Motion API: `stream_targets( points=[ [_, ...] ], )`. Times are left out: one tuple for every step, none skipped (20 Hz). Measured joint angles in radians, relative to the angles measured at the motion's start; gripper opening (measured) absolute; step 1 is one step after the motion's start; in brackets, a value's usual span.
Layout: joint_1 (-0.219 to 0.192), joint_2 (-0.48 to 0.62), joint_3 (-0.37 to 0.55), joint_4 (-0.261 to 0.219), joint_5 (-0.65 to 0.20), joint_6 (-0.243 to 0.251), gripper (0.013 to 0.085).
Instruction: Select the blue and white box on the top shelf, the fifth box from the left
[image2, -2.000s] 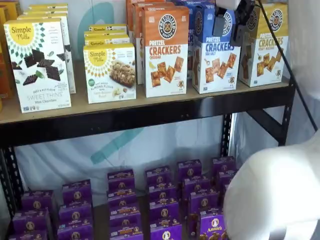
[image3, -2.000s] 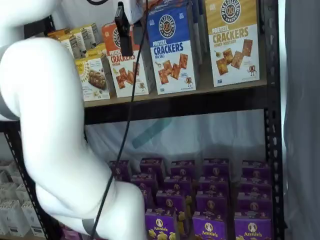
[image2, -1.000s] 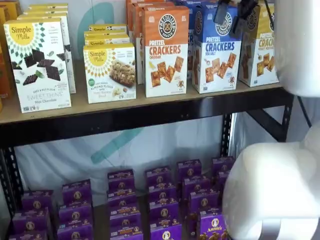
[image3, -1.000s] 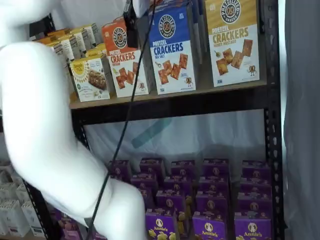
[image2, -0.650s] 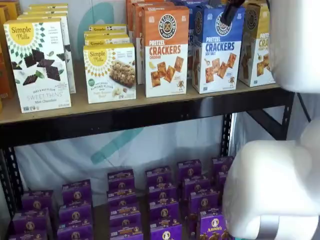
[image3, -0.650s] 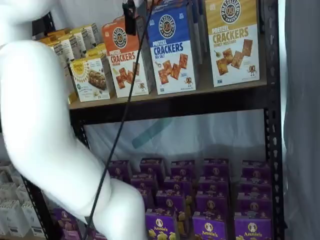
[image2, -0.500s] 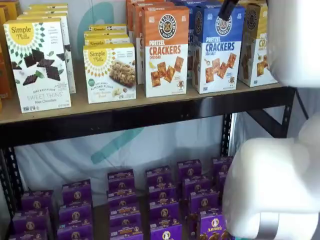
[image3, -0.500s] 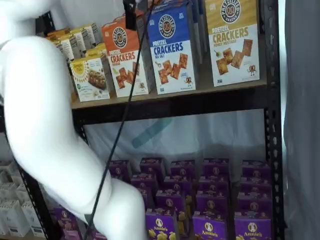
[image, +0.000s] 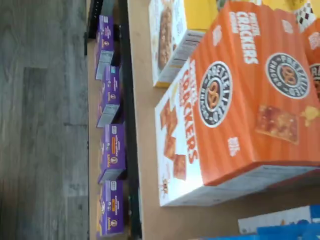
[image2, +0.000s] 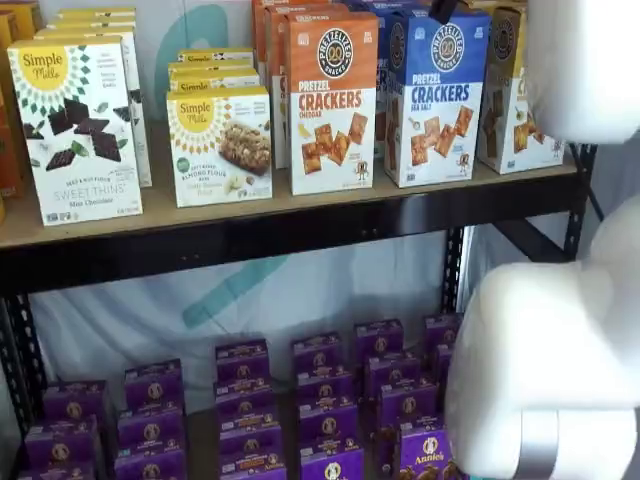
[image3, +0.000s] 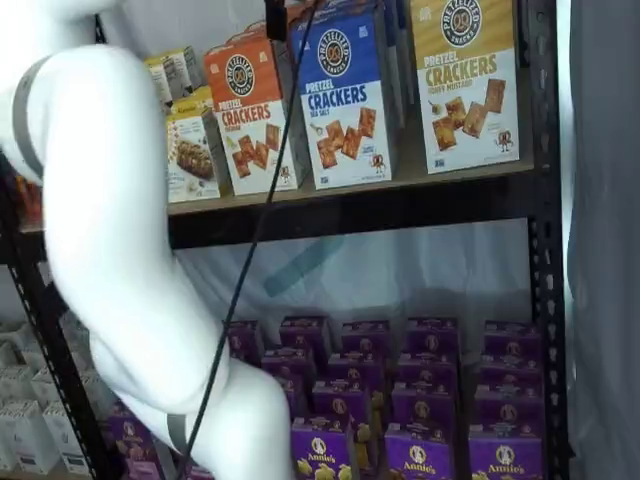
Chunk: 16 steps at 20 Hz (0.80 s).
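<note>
We see the blue and white box (image2: 436, 97), tall matte cardboard, upright on the tan wooden top shelf (image2: 250, 208), the orange Cheddar box (image2: 331, 100) at its 9 o'clock. At its 12 o'clock only one black tip of the gripper (image2: 443, 10) shows, so we cannot tell how the fingers stand.

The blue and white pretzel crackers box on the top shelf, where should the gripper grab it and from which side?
Probably by the blue upper part of the blue and white box, one finger on each narrow side, coming down from above. It stands upright at the top shelf edge, face forward, with gaps between it and the orange Cheddar box and the yellow-topped box beside it.
</note>
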Motion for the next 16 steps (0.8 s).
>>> stream_targets(
  points=[
    [0.004,0.013,-0.010,-0.003,-0.006,0.000,0.0850],
    [0.007,0.025,-0.018,-0.006,-0.012,0.000,0.0850],
    [0.012,0.042,-0.030,-0.013,-0.017,0.000,0.0850],
    [0.017,0.056,-0.041,-0.020,-0.020,0.000,0.0850],
    [0.022,0.068,-0.050,-0.027,-0.025,0.000,0.0850],
    [0.027,0.083,-0.061,-0.035,-0.030,-0.001,0.0850],
    [0.030,0.095,-0.071,-0.041,-0.031,-0.002,0.0850],
    [0.033,0.109,-0.081,-0.048,-0.030,-0.003,0.0850],
    [0.035,0.119,-0.089,-0.054,-0.029,-0.004,0.0850],
    [0.038,0.129,-0.097,-0.060,-0.028,-0.005,0.0850],
    [0.040,0.138,-0.105,-0.067,-0.028,-0.007,0.0850],
    [0.044,0.149,-0.112,-0.078,-0.029,-0.009,0.0850],
    [0.048,0.157,-0.118,-0.087,-0.029,-0.010,0.0850],
    [0.051,0.163,-0.122,-0.095,-0.030,-0.011,0.0850],
    [0.054,0.171,-0.128,-0.103,-0.029,-0.012,0.0850],
    [0.056,0.179,-0.136,-0.109,-0.023,-0.013,0.0850]
  ],
)
